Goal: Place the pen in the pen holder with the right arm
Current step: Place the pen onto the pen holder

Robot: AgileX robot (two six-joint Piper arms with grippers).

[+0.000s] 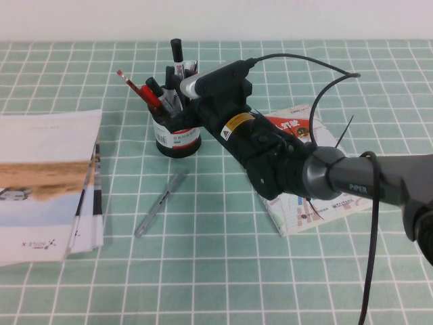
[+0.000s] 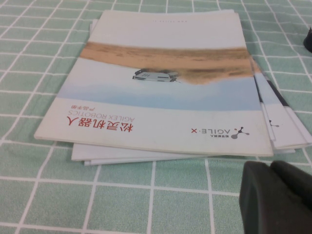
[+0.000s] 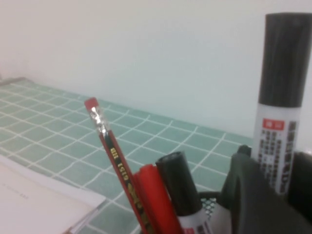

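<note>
The pen (image 1: 177, 57), a thick marker with a white printed barrel and a black cap, stands upright with its lower part inside the black mesh pen holder (image 1: 177, 141). My right gripper (image 1: 184, 91) is at the holder's rim and partly open around the pen's barrel. In the right wrist view the pen (image 3: 282, 97) rises between the gripper's (image 3: 283, 170) black fingers (image 3: 248, 195), and a bit of the holder's mesh (image 3: 208, 207) shows below. My left gripper (image 2: 273, 168) is shut and empty, low over the table beside a stack of booklets, out of the high view.
The holder also contains a red pencil (image 1: 139, 89), a red pen (image 3: 156, 200) and another black-capped marker (image 3: 178, 185). A slim grey pen (image 1: 160, 203) lies in front of it. Booklets (image 1: 40, 183) are stacked at the left, and a printed booklet (image 1: 318, 203) lies under my right arm.
</note>
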